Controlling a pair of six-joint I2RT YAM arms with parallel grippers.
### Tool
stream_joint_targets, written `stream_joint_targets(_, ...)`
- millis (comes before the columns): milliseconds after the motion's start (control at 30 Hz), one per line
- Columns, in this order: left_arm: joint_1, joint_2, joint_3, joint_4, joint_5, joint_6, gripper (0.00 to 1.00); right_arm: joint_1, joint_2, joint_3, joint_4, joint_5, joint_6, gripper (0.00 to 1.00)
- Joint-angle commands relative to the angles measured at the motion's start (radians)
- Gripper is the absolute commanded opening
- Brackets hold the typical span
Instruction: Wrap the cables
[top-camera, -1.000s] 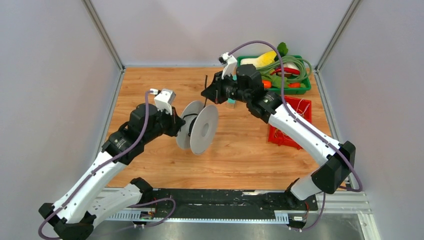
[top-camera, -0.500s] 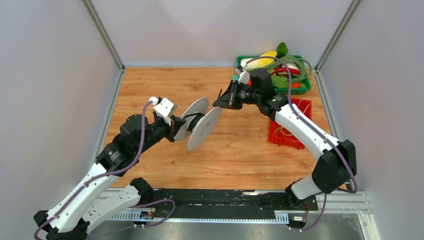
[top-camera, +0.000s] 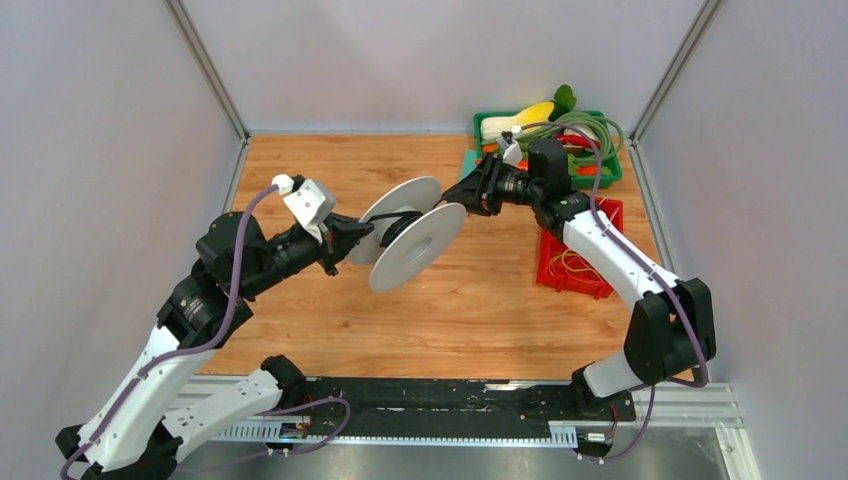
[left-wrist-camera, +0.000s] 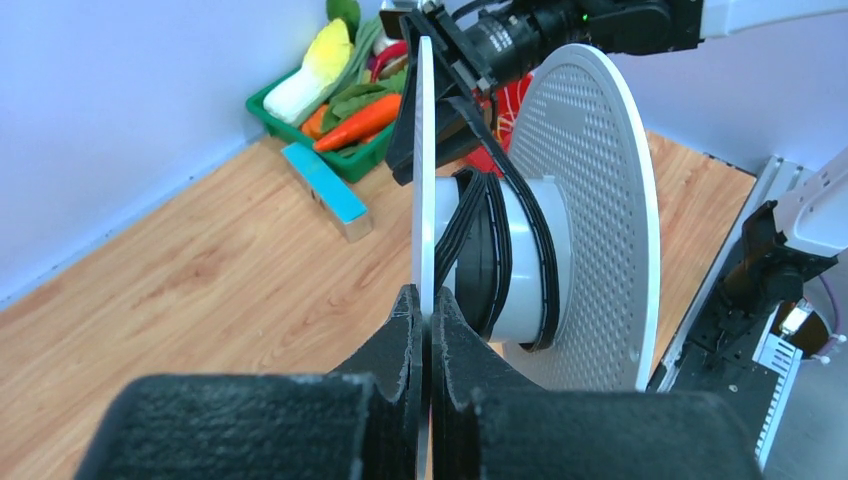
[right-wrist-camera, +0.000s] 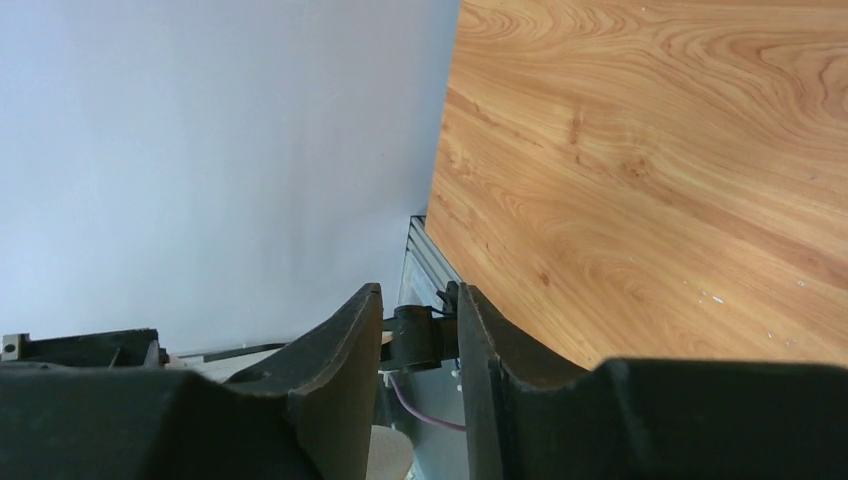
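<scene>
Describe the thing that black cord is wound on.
Look above the middle of the wooden table, where the left claw pinches something in mid-air. It is a white spool: two round discs joined by a hub wrapped in thin black cable, the only white round thing there.

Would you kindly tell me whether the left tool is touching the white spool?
Touching. The left wrist view shows the left tool clamped on the near flange of the white spool, a finger pressed flat against each face.

From above, the spool (top-camera: 415, 250) hides the tips of the right claw (right-wrist-camera: 417, 305) and the loose end of the cable (left-wrist-camera: 497, 235), but the right wrist view shows that claw open and not gripping it.
</scene>
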Motion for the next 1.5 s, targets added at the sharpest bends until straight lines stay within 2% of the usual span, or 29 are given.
stream_joint_targets(0, 0.007, 0.062, 0.075, -0.008, -0.033, -0.032, 0.0, -0.041, -0.029, -0.004, 0.085, -0.079, 0.027, 0.39)
stream_joint_targets(133, 0.039, 0.128, 0.157, -0.086, -0.051, -0.13, 0.0, -0.085, -0.026, -0.009, 0.077, -0.095, -0.019, 0.41)
stream_joint_targets(233, 0.097, 0.172, 0.202, -0.149, -0.001, -0.196, 0.0, -0.123, -0.027, -0.004, 0.057, -0.095, -0.074, 0.55)
stream_joint_targets(400, 0.206, 0.217, 0.248, -0.191, 0.108, -0.276, 0.0, -0.182, -0.027, 0.016, 0.014, -0.095, -0.189, 0.66)
stream_joint_targets(533, 0.289, 0.26, 0.28, -0.22, 0.278, -0.336, 0.0, -0.206, -0.036, 0.048, -0.027, -0.092, -0.342, 0.77)
stream_joint_targets(633, 0.346, 0.263, 0.257, -0.168, 0.454, -0.39, 0.0, -0.203, -0.078, 0.073, -0.035, -0.089, -0.549, 0.81)
stream_joint_targets(767, 0.353, 0.272, 0.288, -0.183, 0.571, -0.37, 0.0, -0.203, -0.196, 0.028, 0.02, -0.087, -0.817, 0.83)
stream_joint_targets(900, 0.372, 0.288, 0.323, -0.162, 0.697, -0.413, 0.0, -0.203, -0.334, -0.067, 0.051, -0.165, -1.052, 0.83)
stream_joint_targets(1133, 0.378, 0.315, 0.329, -0.016, 0.993, -0.533, 0.0, -0.199, -0.611, -0.226, 0.019, -0.245, -1.233, 0.84)
stream_joint_targets(1367, 0.378, 0.301, 0.32, -0.145, 1.053, -0.413, 0.0, -0.199, -0.898, -0.326, -0.093, -0.227, -1.416, 0.85)
stream_joint_targets(1467, 0.378, 0.292, 0.303, -0.171, 1.062, -0.399, 0.0, -0.197, -0.98, -0.369, -0.075, -0.246, -1.461, 0.81)
